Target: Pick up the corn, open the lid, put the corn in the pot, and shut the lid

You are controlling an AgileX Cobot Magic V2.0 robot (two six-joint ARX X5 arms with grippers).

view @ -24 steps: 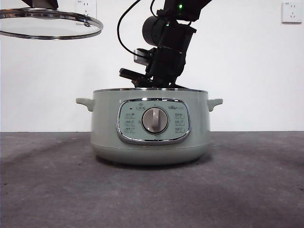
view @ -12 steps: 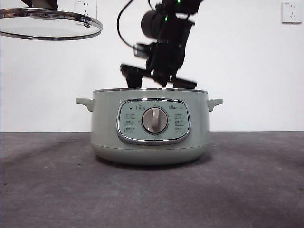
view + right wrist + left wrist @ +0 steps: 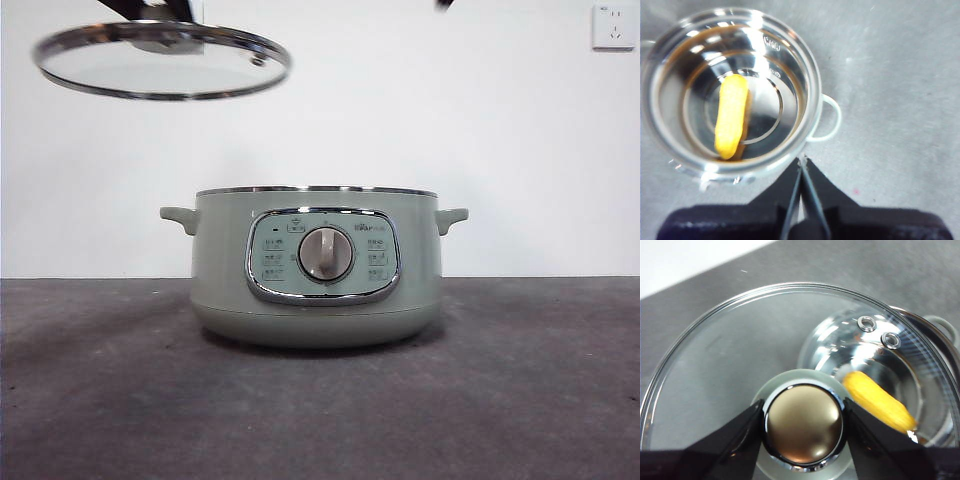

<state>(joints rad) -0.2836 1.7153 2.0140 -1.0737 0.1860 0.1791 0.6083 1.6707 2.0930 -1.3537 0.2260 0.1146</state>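
Corn [image 3: 731,116] lies flat on the pot [image 3: 317,268] floor: pick and drop done. Lid [image 3: 162,60] hangs at 10 o'clock above the pot, knob pinched by left gripper [image 3: 804,424] fingers. Right gripper [image 3: 801,172] fingers pressed together, empty, high above the desk [image 3: 520,400]. Only closing remains.

1. Front view is bright and evenly lit, sharp except for the motion-blurred lid; a soft shadow pools on the dark grey table [image 3: 120,400] under the round sage-green cooker pot [image 3: 316,265]
2. Left wrist view: glare streaks across the domed glass lid with chrome rim [image 3: 715,355]; edges look soft
3. Right wrist view: washed out, white highlights on the pot's shiny inner wall, slightly blurred
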